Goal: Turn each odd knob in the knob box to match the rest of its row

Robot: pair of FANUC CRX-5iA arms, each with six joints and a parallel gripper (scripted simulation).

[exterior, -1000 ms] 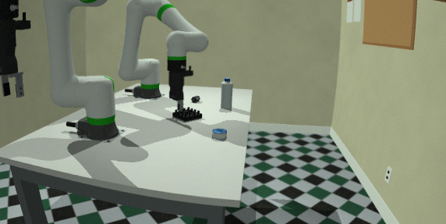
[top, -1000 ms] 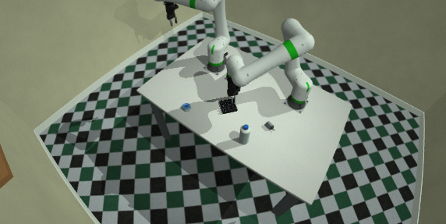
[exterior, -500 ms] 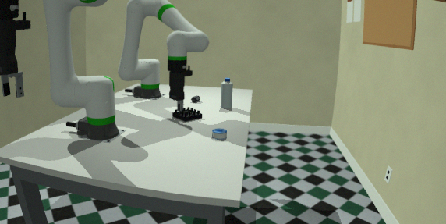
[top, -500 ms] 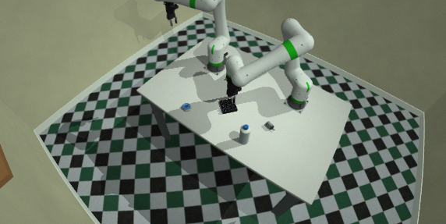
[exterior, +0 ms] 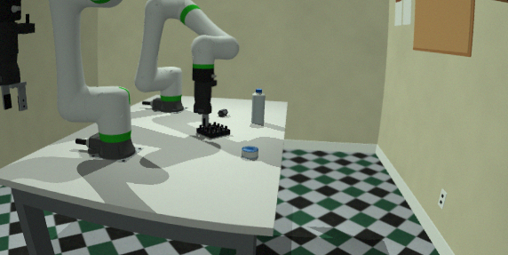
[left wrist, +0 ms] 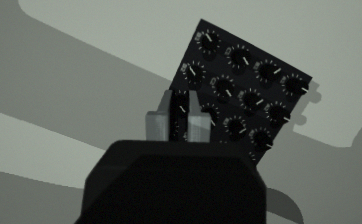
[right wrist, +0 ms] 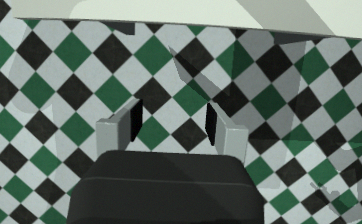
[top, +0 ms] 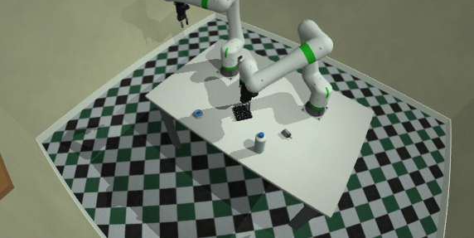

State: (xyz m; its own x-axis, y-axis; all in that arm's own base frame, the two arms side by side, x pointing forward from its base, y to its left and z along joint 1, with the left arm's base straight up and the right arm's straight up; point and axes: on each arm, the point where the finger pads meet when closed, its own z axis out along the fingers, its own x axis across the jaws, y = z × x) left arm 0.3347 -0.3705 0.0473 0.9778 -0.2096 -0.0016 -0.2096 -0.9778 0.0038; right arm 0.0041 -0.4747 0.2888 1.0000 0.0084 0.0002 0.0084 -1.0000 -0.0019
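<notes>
Black knob box [top: 242,114] [exterior: 214,133] [left wrist: 239,75] lies on the desk [top: 331,157] [exterior: 222,191] [left wrist: 332,30] [right wrist: 157,9] beneath the left gripper [top: 249,104] [exterior: 205,122] [left wrist: 182,100], narrowed onto one knob [left wrist: 182,107], presumably for turning; the right gripper [top: 185,25] [exterior: 14,104] [right wrist: 174,114] stands wide, empty.

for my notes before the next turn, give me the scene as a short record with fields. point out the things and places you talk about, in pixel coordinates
left hand [top: 249,107] [exterior: 205,121] [left wrist: 181,95]: closed on a knob [left wrist: 182,109]
right hand [top: 185,25] [exterior: 14,102] [right wrist: 174,114]: open, beyond the table edge
knob box [top: 243,114] [exterior: 213,133] [left wrist: 227,43]: on the table [top: 327,170] [exterior: 213,191], under the left hand
bottle [top: 259,144] [exterior: 257,109]: upright, blue cap
blue-topped tin [top: 198,114] [exterior: 250,153]: on the table
</notes>
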